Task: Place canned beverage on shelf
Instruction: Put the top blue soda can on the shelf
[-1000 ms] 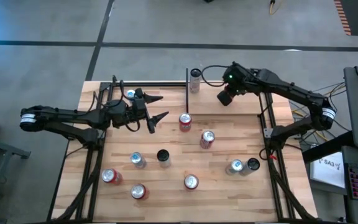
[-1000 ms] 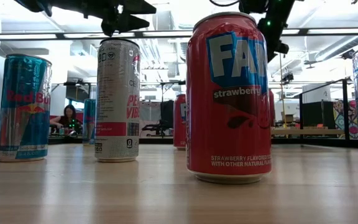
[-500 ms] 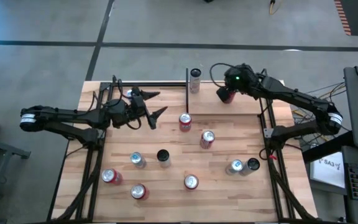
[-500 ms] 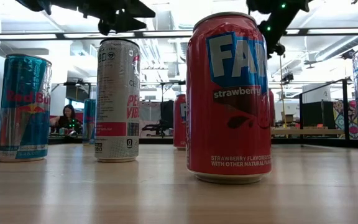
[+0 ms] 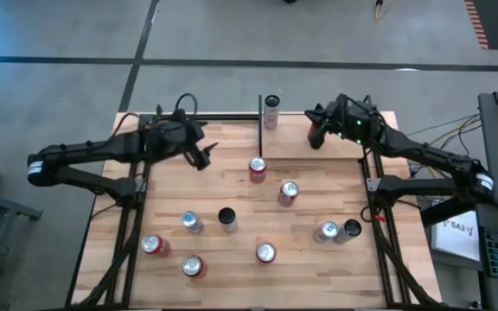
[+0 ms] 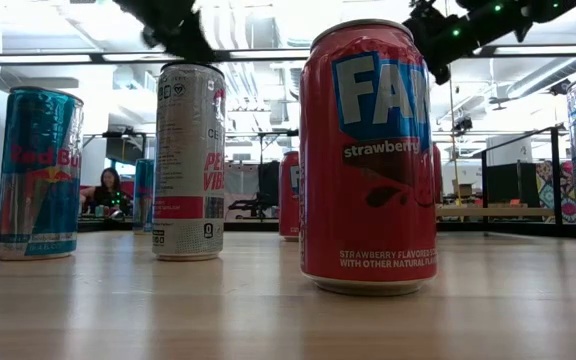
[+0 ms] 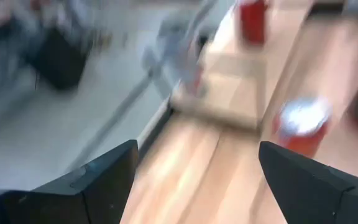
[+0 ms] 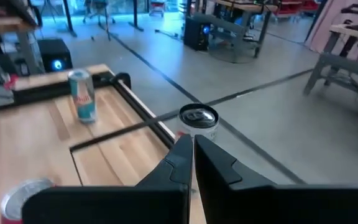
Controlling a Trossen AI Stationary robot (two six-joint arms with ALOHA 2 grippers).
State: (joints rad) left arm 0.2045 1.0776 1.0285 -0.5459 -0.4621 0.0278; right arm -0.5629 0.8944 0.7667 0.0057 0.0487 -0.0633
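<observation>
- low view, labels i can read: a red can [image 6: 368,160] up close says "fan…" and "strawberry", with "strawberry flavored" small print near its base; a teal can [image 6: 38,172] on the far side of that view reads "red bu…"; a white can [image 6: 189,160] between them carries pink lettering i can only partly make out.
- left gripper [image 5: 204,155] hangs over the back left part of the table; fingers spread wide, nothing between them. its wrist view is blurred by motion.
- right gripper [image 5: 316,135] sits above the back right part of the table, fingers pressed together and empty.
- the shelf is the light board with black rods at the back right of the table [image 5: 318,199]. a silver can [image 5: 271,111] stands at the table's back edge just right of the tall black post [image 5: 260,121].
- right wrist view also shows a teal-and-white can [image 8: 82,95] standing at the table's back left, beyond the shelf.
- loose on the table: a red-topped can [image 5: 258,168] just in front of the shelf, another beside it [image 5: 288,193], and more scattered toward the front.
- butcher-block tabletop, grey concrete floor around it; open office with desks behind, a person [image 6: 106,190] seated far back.
</observation>
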